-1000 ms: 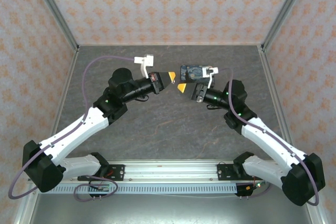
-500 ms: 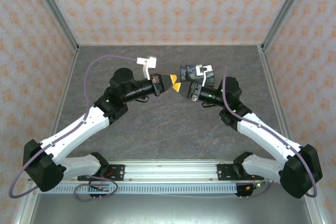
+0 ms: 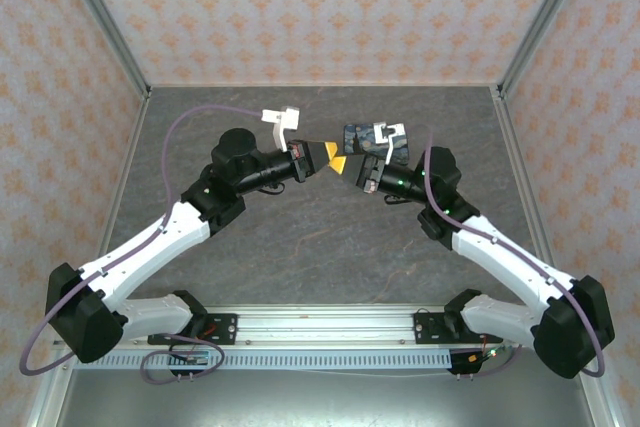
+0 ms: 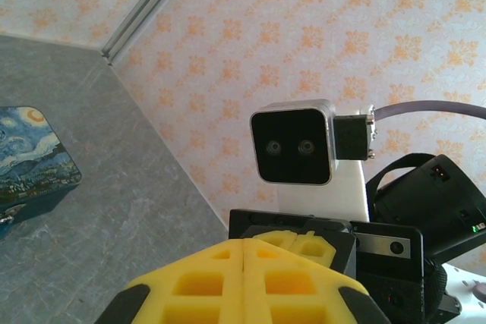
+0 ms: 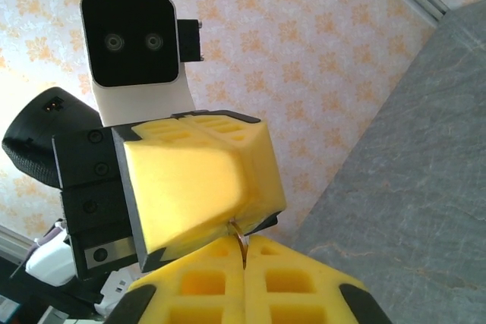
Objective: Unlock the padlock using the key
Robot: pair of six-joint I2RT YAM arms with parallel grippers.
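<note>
hovering tip to tip in mid-air, my right gripper (image 3: 343, 165) was clenched on the thin key (image 5: 240, 242), which poked from its tip toward my left gripper (image 3: 327, 151), itself looking clamped shut, the painted box (image 3: 360, 136) just beyond.

The top external camera looks down from above and behind the arm bases, taking in the whole desk (image 3: 300, 237) up to the far wall. The wrist camera behind the left end effector (image 4: 243, 282) faces right. The one behind the right end effector (image 5: 244, 286) faces left. Each sees the other's camera close up.
</note>
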